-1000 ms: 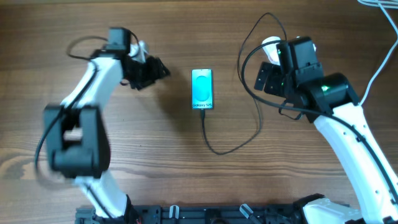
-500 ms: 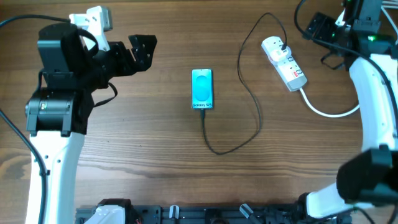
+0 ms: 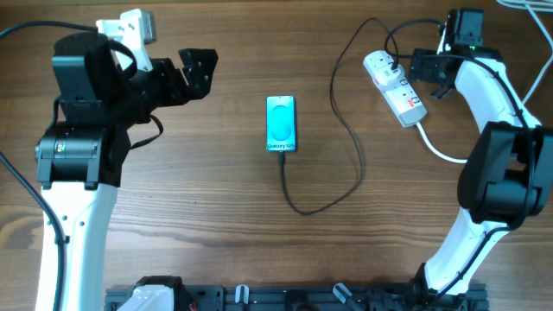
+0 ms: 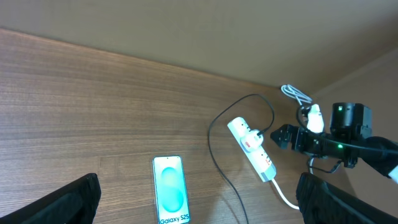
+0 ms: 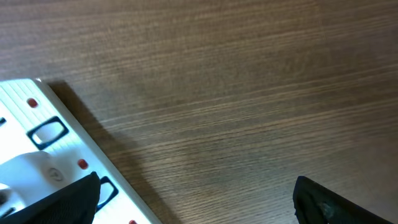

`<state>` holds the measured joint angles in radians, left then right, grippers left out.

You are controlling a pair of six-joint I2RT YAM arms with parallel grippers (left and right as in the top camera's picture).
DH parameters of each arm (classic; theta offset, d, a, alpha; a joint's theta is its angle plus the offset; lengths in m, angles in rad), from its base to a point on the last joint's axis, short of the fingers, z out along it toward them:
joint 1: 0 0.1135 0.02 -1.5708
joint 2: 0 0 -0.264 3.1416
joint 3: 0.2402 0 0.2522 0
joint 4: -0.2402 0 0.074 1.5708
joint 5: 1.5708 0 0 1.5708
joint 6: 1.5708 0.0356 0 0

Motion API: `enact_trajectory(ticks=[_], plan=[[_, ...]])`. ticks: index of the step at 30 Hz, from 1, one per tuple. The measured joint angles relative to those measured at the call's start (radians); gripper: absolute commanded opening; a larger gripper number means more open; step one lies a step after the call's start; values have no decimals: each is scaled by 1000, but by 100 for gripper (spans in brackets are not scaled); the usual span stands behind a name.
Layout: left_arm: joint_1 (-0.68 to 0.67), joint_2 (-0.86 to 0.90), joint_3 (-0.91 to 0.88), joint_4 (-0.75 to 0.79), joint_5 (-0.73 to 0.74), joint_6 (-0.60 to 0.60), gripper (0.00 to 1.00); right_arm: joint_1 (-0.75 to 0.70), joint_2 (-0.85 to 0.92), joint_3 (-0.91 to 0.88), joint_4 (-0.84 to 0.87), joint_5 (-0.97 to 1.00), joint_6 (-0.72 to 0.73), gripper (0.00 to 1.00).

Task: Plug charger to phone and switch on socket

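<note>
Overhead, the phone (image 3: 282, 124) lies flat near the middle of the wooden surface (image 3: 216, 216), screen up and lit teal, its long side running toward and away from the robot. The charger (image 3: 358, 169) is a thin black cable. It leaves the phone's near edge, loops toward the robot and then out to the right. From there it climbs past the phone, arcs over and comes down onto the far end of the socket (image 3: 395, 87). Whether its tip is fully seated in the phone is too small to tell. The socket is a white power strip lying at a slant on the right side of the surface, well apart from the phone. Its thick white cord (image 3: 436, 147) curves away from its near end.

The left pincer (image 3: 206, 72) hangs to the left of the phone, apart from it and holding nothing. In the left wrist view its two dark fingers (image 4: 62, 202) sit at the bottom corners, spread wide.

The right pincer (image 3: 425, 73) is just beside the socket on its right side, pointing toward it. From the right wrist view its fingers (image 5: 339, 199) stand wide apart and grip nothing. The strip's white body (image 5: 37, 162) fills the lower left corner there, showing small red marks and a rectangular switch. The switch's position cannot be read.
</note>
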<state>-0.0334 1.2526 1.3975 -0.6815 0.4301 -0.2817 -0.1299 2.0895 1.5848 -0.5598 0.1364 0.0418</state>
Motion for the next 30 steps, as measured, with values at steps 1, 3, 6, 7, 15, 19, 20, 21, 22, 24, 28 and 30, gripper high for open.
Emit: enact_trajectory(ticks=[1, 3, 6, 7, 15, 19, 20, 21, 22, 24, 28, 30], plan=[[0, 0, 0, 0, 0, 0, 100, -4, 5, 0, 0, -5, -8, 100], [0, 0, 0, 0, 0, 0, 100, -7, 13, 0, 0, -13, -22, 100], [0, 0, 0, 0, 0, 0, 100, -6, 24, 0, 5, -26, -45, 100], [0, 0, 0, 0, 0, 0, 100, -6, 29, 0, 9, -32, -56, 100], [0, 0, 0, 0, 0, 0, 100, -6, 72, 0, 23, -56, -94, 100], [0, 0, 0, 0, 0, 0, 100, -6, 74, 0, 23, -96, -97, 100], [0, 0, 0, 0, 0, 0, 100, -6, 74, 0, 23, -104, -97, 100], [0, 0, 0, 0, 0, 0, 100, -7, 74, 0, 23, -112, -97, 100], [0, 0, 0, 0, 0, 0, 100, -10, 74, 0, 23, -121, -97, 100], [0, 0, 0, 0, 0, 0, 100, -12, 74, 0, 22, -135, -97, 100], [0, 0, 0, 0, 0, 0, 100, -13, 74, 0, 14, -140, -96, 100], [0, 0, 0, 0, 0, 0, 100, -15, 74, 0, 7, -141, -96, 100]])
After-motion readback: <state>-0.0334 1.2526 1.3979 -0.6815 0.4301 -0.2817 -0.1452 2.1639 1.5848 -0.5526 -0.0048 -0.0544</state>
